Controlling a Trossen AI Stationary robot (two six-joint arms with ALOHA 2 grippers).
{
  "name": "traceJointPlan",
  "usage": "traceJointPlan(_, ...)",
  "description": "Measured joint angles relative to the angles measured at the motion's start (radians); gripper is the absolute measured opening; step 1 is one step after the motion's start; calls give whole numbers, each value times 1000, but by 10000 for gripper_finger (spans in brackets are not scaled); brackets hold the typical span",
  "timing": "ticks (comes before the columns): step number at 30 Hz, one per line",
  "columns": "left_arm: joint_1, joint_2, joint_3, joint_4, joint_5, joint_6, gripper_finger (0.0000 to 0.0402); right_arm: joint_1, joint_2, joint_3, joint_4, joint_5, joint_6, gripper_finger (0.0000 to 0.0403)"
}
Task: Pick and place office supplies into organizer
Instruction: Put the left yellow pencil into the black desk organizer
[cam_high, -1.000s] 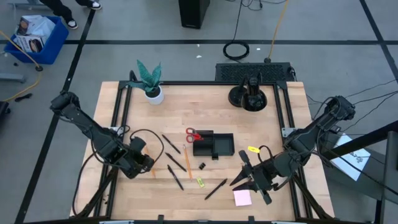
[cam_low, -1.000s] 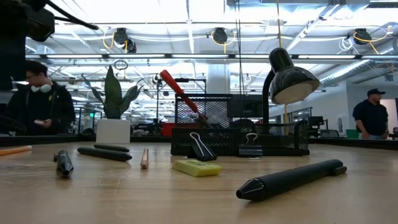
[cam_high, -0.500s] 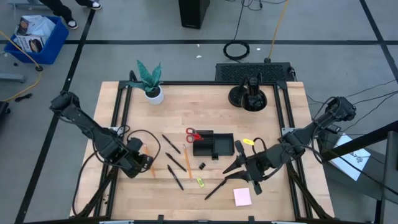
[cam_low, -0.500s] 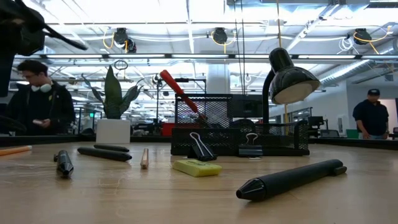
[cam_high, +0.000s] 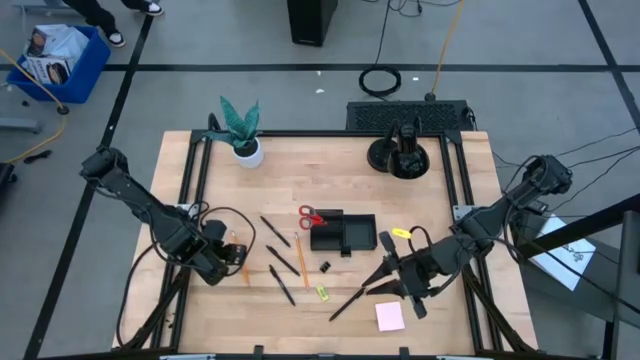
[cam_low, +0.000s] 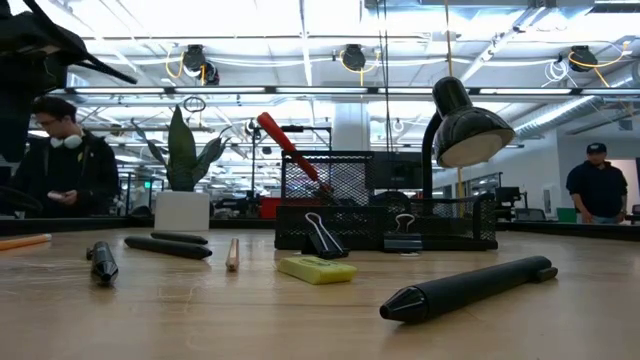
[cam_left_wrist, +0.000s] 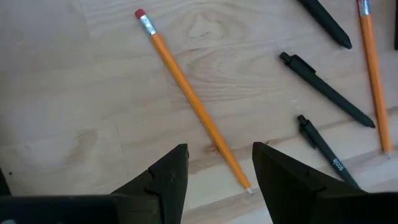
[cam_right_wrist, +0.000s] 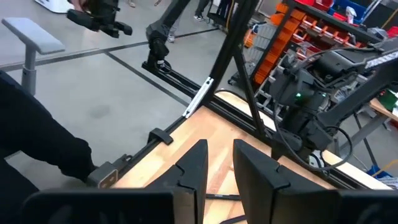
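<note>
Low over the table, left end effector (cam_left_wrist: 214, 171) astride orange pencil (cam_left_wrist: 193, 102).

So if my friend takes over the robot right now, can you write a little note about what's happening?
Left gripper: open, empty, hovering over a thin orange pencil on the wooden table's left side.
Right gripper: empty, raised beside the small black divided organizer tray, fingers a little apart.
Done: red-handled scissors rest against the tray's left end.
Left: slim black pens, one more pencil, a tiny black clip, a yellow-green piece and the pale pink sticky-note pad all lie loose on the table.
</note>
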Motion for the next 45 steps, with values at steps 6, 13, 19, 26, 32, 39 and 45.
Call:
traceJointPlan(6,0,1,0,2,-47,-79,184,41,0,0,0,0,33,70)
traceJointPlan(13,26,30,0,8,-39,-165,184,81,0,0,0,0,30,70)
traceJointPlan(19,63,106,0,36,42,-197,184,94,0,0,0,-1,27,70)
traceJointPlan(26,103,161,0,62,51,-200,184,94,0,0,0,-1,8,70)
traceJointPlan(32,132,188,0,58,54,-196,184,94,0,0,0,-1,0,70)
traceJointPlan(39,147,225,0,59,66,-189,184,94,0,0,-1,-1,-2,70)
traceJointPlan(45,151,247,0,60,84,-186,184,94,0,0,-5,-1,-3,70)
